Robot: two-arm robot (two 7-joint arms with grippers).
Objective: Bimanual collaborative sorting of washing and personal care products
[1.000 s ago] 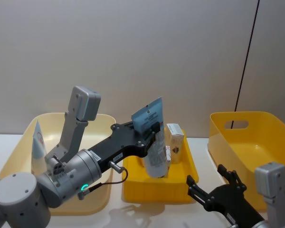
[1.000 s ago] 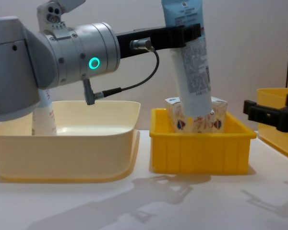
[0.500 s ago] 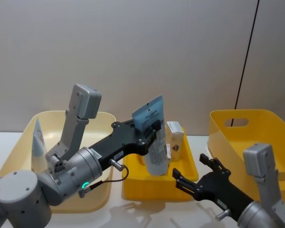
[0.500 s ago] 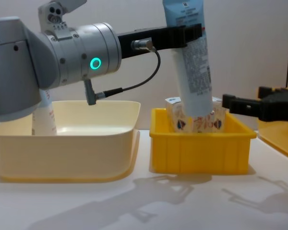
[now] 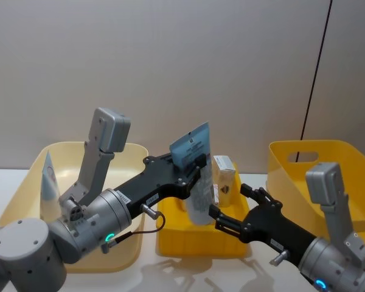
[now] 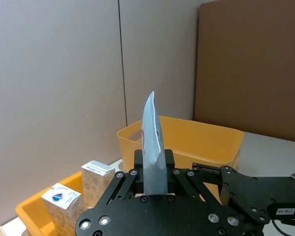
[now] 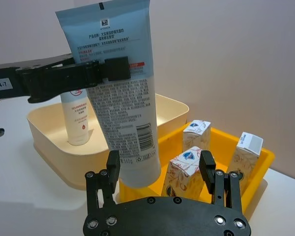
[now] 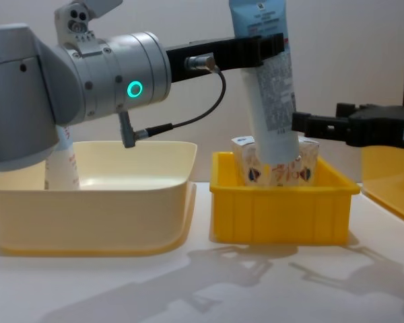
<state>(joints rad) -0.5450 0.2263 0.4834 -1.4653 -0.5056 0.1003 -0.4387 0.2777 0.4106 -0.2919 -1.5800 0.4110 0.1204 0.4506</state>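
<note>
Cartons (image 8: 246,160) in ctr yellow bin (image 8: 277,217)

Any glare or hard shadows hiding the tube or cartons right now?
Chest view: soft arm shadows lie on the table, none across the tube held by the left gripper or the cartons. Right wrist view: tube evenly lit, no glare; right gripper open near it.

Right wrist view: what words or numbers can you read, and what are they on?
"184-7": white label on the left end effector.
Held pale-blue squeeze tube: small print and barcode, too small to read.
White cartons: blue emblem, orange print, nothing readable.
White tube in cream bin: red print, too blurred.
</note>
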